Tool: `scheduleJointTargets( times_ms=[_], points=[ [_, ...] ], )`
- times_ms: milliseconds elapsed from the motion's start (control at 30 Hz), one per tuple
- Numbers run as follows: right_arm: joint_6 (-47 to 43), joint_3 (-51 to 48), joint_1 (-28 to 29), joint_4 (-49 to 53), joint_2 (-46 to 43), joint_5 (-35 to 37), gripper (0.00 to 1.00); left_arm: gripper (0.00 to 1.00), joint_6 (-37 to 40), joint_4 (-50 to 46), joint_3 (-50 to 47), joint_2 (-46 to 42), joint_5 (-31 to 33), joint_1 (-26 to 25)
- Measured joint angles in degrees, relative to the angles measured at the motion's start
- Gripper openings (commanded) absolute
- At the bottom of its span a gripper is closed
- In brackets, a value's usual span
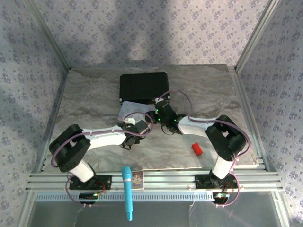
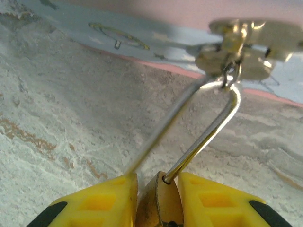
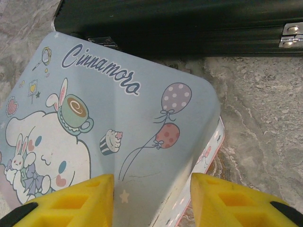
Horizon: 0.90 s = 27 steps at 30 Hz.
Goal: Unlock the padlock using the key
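Beside the pale blue cartoon-printed tin (image 2: 142, 35), the left gripper (image 2: 157, 184) pinches the small brass padlock (image 2: 157, 208), its silver shackle (image 2: 213, 132) holding a small ring of keys; the right gripper (image 3: 151, 189) stands half-open over that tin's lid (image 3: 142, 118).

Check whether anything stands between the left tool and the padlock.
Nothing visible does. The padlock sits between the left tool's yellow fingers, its shackle linked to a ring of keys.

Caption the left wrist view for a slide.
Left gripper pinches the brass padlock, its silver shackle linked to a ring of keys.
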State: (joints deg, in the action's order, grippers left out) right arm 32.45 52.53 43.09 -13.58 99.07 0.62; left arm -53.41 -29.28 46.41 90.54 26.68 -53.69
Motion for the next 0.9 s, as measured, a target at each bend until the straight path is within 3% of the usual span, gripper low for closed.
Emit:
scheduleJointTargets(
  times_ms=[633, 700, 900],
  points=[
    [1.01, -0.48, -0.81, -1.49, 0.37, 0.0, 0.47, 0.38, -1.31, -2.27, 0.04, 0.74, 1.18, -4.55],
    [1.07, -0.52, -0.85, -1.53, 0.37, 0.0, 0.48, 0.44, -1.33, -2.32, 0.11, 0.74, 1.18, -4.61],
    [1.2, -0.55, -1.4, -1.49, 0.37, -0.24, 0.5, 0.45, -1.27, -2.23, 0.92, 0.46, 0.66, -5.25]
  ],
)
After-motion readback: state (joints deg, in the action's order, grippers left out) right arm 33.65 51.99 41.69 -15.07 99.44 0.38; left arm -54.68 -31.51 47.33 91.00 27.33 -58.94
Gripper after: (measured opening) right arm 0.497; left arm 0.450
